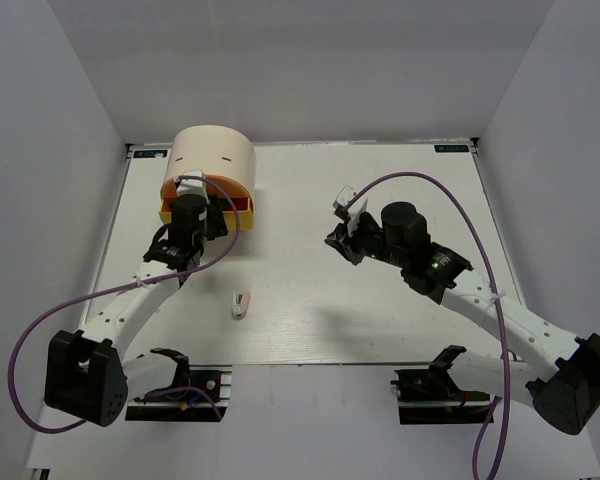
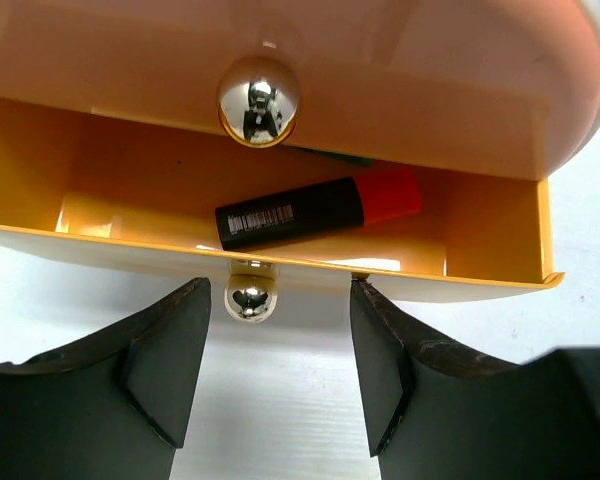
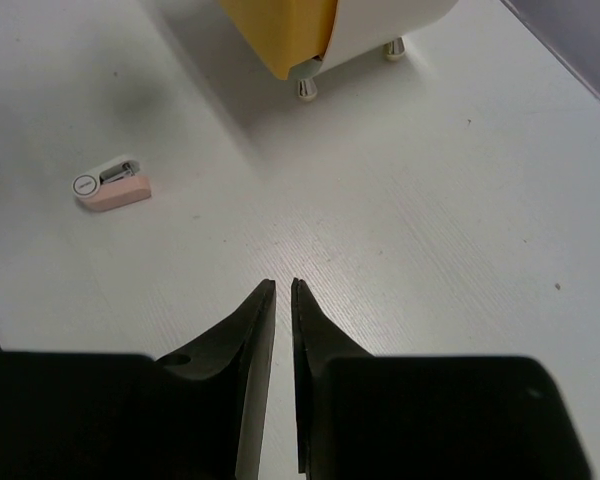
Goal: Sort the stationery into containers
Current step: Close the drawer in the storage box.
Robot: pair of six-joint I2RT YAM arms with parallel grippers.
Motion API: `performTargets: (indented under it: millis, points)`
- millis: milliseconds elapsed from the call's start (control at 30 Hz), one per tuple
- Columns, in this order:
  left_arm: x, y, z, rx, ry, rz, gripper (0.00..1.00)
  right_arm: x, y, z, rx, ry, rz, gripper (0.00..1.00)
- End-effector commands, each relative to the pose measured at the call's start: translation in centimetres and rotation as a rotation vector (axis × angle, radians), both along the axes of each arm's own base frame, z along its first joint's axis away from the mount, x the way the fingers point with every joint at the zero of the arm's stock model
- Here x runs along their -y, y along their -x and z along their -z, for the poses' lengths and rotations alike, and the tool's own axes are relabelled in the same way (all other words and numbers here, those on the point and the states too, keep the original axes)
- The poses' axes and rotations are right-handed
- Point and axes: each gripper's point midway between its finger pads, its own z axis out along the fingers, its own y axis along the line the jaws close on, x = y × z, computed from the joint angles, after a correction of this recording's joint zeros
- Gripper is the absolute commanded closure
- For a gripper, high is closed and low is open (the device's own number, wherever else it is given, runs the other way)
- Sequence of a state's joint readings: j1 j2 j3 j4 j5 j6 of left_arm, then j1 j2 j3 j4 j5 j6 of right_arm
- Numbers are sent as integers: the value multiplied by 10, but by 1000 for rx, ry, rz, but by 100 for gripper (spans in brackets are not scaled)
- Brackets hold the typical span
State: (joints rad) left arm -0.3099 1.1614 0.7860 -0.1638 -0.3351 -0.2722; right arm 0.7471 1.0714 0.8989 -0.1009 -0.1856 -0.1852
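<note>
One marker [image 2: 318, 208] with a red-orange cap lies flat in the open yellow drawer [image 2: 490, 230], at the far left corner of the surface [image 1: 380, 320]. Your left pincer [image 2: 278, 325] stands wide and empty, with the drawer's knob [image 2: 250, 298] just ahead between its tips, likely lined up to push the drawer shut. Your right pincer [image 3: 283, 292] is nearly closed and holds nothing. The pink-white piece [image 1: 241, 303] lies towards the near edge with open room all round it.

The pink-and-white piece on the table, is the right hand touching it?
Apart. The right wrist view shows bare table between the right hand and the pink-and-white piece, which lies off to one side.
</note>
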Motion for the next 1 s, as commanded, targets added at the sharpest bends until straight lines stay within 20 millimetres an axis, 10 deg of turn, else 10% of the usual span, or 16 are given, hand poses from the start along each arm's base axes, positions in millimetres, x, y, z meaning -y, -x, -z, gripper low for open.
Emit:
performTargets:
  millis: [0,967]
  points:
    - [-3,-8,-14,79,15,-28,32,-2,0,-13,27,-49,-4,82]
    - [-15,-26,-6,164,9,-110,35,-4,1,-5,12,-35,-14,81]
